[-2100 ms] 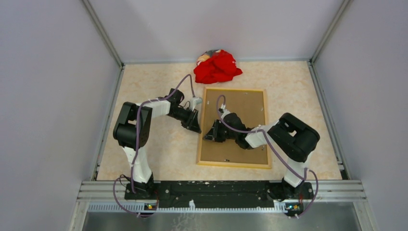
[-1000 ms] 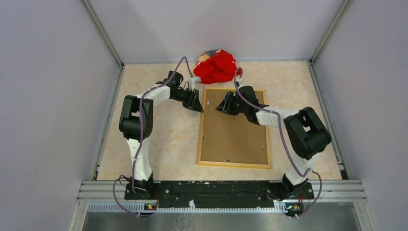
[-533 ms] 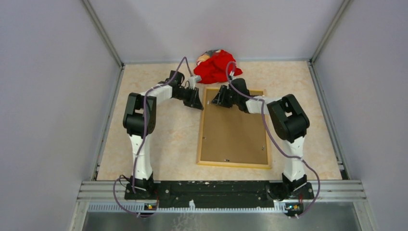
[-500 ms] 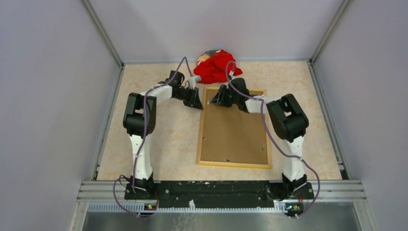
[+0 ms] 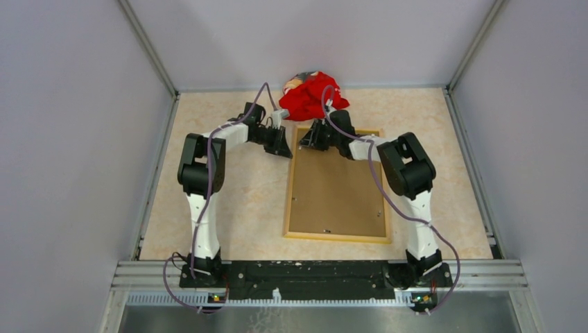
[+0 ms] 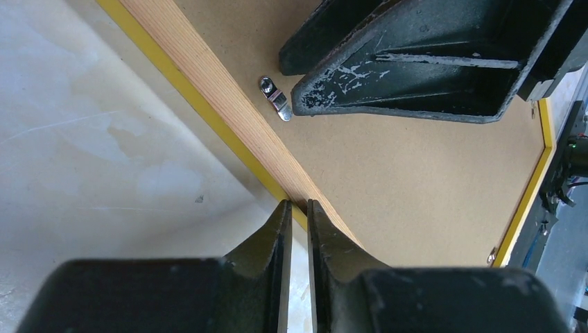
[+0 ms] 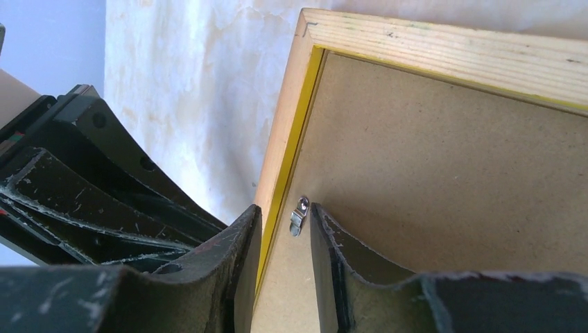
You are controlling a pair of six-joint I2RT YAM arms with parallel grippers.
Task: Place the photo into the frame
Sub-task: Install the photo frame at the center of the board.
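Over the frame (image 7: 444,55), right pincer (image 7: 284,215) low.

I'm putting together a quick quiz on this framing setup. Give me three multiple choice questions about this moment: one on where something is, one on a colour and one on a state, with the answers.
1. Where is the red cloth?
A. Just beyond the far end of the frame
B. Down by the arm bases
C. Against the left wall

2. What colour is the frame's inner edge beside the brown backing panel?
A. Blue
B. Yellow
C. Black

3. How does the frame lie?
A. Picture side up
B. Propped upright
C. Flat, pale wood back up, panel in it

Answers:
1 A: the top view shows the cloth past the frame's far rail.
2 B: the right wrist view shows a yellow strip between the wood and the panel.
3 C: the wood rails, the panel and a metal clip all face up.
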